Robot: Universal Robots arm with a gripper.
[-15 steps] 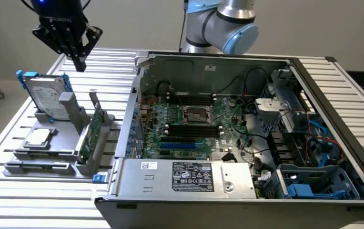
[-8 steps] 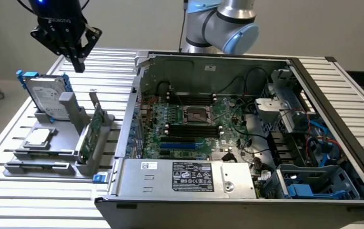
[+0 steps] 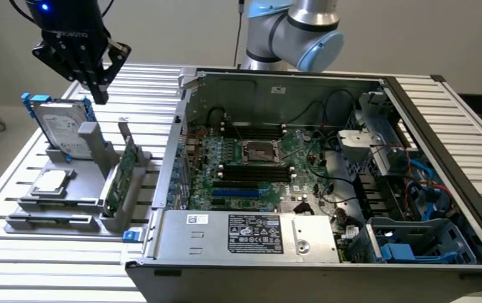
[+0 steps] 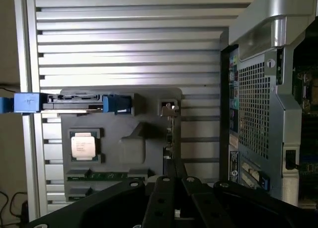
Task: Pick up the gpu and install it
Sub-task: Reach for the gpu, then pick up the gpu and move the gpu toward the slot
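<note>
The gpu [image 3: 124, 175] stands on edge in a grey holder [image 3: 64, 205] at the exterior view's left, beside the open computer case. It is a thin green card with a silver bracket at its far end. My gripper [image 3: 99, 95] hangs high above the holder's far end, apart from the card, fingers shut with nothing between them. In the wrist view the gpu [image 4: 169, 133] appears edge-on as a thin line in the holder [image 4: 144, 153]. The gripper [image 4: 175, 179] sits in line with that edge, well above it.
A silver hard drive in a blue frame [image 3: 60, 129] and a small square chip [image 3: 50, 182] share the holder. The open case [image 3: 376, 208] holds the motherboard [image 3: 250, 161] with blue slots near its front. The case's rear panel [image 4: 256, 94] rises close beside the holder. All rests on a slatted metal table [image 3: 22, 252].
</note>
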